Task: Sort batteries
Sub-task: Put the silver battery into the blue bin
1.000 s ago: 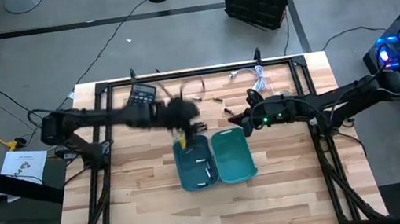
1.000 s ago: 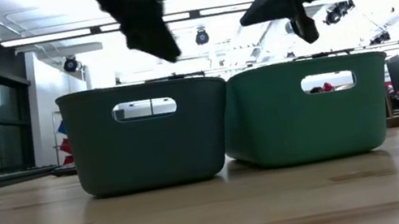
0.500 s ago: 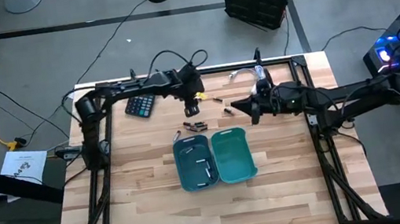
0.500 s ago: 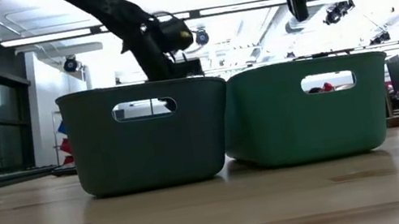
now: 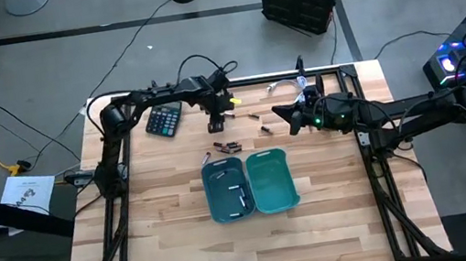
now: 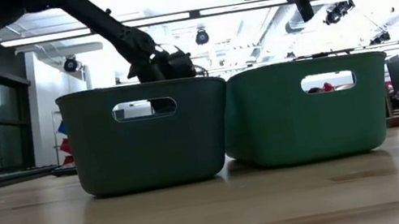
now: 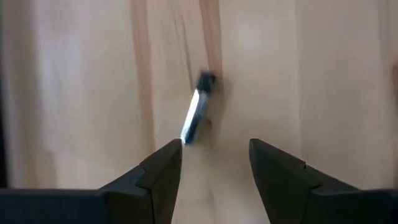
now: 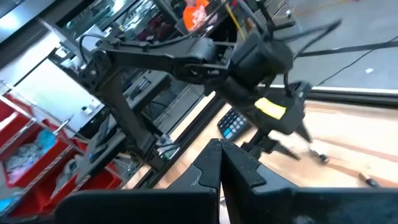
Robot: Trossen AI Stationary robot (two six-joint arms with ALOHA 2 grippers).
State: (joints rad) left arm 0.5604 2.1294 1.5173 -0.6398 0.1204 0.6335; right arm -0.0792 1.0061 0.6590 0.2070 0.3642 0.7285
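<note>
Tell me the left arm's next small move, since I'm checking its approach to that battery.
Probably lower straight down and close. The left gripper hangs with open jaws over a silvery battery lying loose on the table, slightly ahead of its fingertips, so a small advance may help first.

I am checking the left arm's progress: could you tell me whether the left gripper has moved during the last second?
Yes. In the high view the left gripper has left its spot over the dark bin and gone toward the table's far edge, beside the calculator.
</note>
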